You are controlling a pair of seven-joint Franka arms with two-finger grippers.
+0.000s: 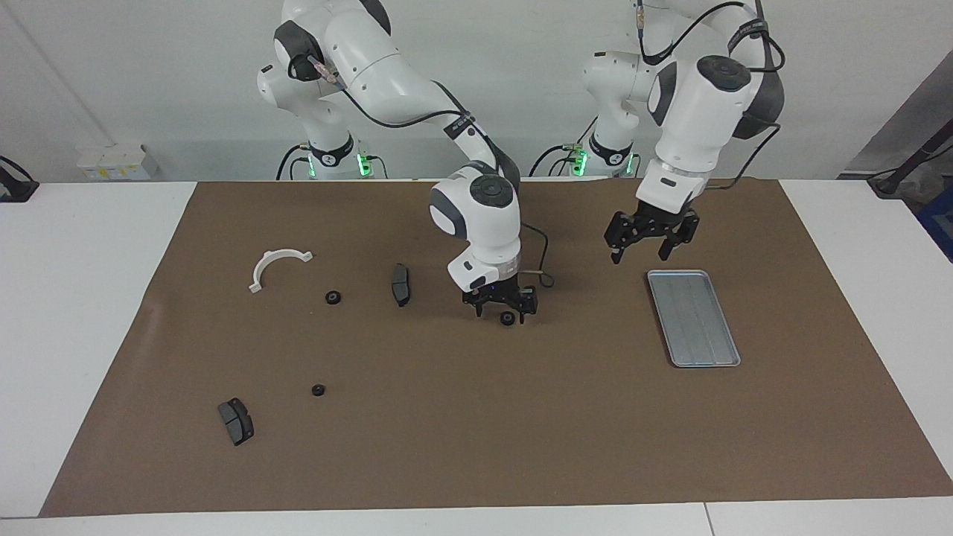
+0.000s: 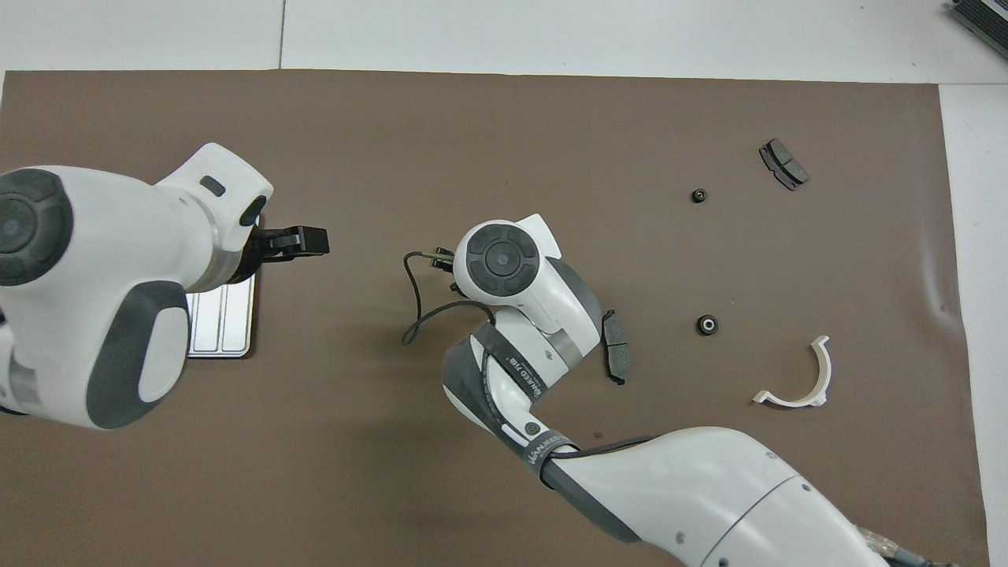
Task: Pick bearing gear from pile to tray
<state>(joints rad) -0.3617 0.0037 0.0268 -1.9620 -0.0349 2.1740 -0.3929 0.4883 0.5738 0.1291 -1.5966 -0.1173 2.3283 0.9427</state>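
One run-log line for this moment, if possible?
right gripper: open, low over black ring on mat | left gripper: open, raised beside tray | tray: no parts

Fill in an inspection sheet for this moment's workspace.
Surface: brown mat flat on white table.
Job's things: tray empty, toward the left arm's end; middle ring, ring by the bracket and farthest ring on the mat.
Clutter: nearer brake pad, farther brake pad, white bracket.
Grippers: right tool open, low over the middle ring; left tool open, over the mat beside the tray.
Cables: black cable loops at the right wrist.
Surroundings: white box by the wall.
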